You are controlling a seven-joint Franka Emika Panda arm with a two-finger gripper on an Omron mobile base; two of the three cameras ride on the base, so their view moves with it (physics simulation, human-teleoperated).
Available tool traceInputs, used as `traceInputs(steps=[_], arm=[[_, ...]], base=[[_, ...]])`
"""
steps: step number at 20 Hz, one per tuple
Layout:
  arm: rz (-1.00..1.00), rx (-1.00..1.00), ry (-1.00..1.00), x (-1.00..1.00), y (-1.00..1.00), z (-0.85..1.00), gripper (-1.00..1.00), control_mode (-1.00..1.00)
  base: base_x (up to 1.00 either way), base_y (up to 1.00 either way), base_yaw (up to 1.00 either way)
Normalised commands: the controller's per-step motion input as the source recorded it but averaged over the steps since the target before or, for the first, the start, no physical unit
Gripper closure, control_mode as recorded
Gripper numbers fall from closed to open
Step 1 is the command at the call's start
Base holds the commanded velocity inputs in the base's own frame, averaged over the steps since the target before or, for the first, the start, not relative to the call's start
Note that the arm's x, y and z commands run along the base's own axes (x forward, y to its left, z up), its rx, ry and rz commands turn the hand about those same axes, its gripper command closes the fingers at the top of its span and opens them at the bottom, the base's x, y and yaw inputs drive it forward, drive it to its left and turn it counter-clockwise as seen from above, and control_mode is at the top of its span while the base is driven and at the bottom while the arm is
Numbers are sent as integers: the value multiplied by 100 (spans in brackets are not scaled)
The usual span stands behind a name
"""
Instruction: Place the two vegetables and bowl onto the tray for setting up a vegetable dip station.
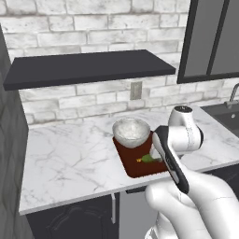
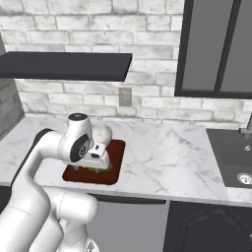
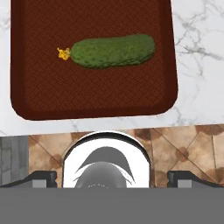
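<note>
Nearest the base, at the counter's (image 1: 70,163) front edge, the end effector (image 3: 112,177) is hanging above the tray (image 3: 30,87) w/ jaws spread wide and nothing between them; its two tips are showing far apart at the bottom of the hand view. Right below it the cucumber (image 3: 113,51) is lying flat on the tray, lengthwise across the short side, a small yellow blossom end at one tip, clear of the rim. In the left base view it is showing as a green patch (image 1: 149,158) just beside the arm. Further back, the bowl (image 1: 131,131) is sitting upright on the tray's far end, so two of the three items are looking placed.

Carrot: can't spot it in these views, so likely still to fetch.

Handling, as a guess: a carrot should be stiff, light, smooth and prone to roll, so best pinched across the mid-body, jaws square to its long axis, not at the leafy top. Bowl is looking rigid and heavier, prob. chip-prone; a rim grip would suit if it needs shifting.
</note>
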Motion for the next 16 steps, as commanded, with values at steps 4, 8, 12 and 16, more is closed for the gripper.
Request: traceInputs(steps=[4, 8, 12, 16], arm=[[0, 0, 0, 0, 2, 0, -100, -100], [0, 0, 0, 0, 0, 0, -100, -100], [0, 0, 0, -1, 0, 0, -100, 100], [0, 0, 0, 0, 0, 0, -100, 100]], base=[[0, 0, 0], [0, 0, 0], [-17, 0, 0], [-38, 0, -7]])
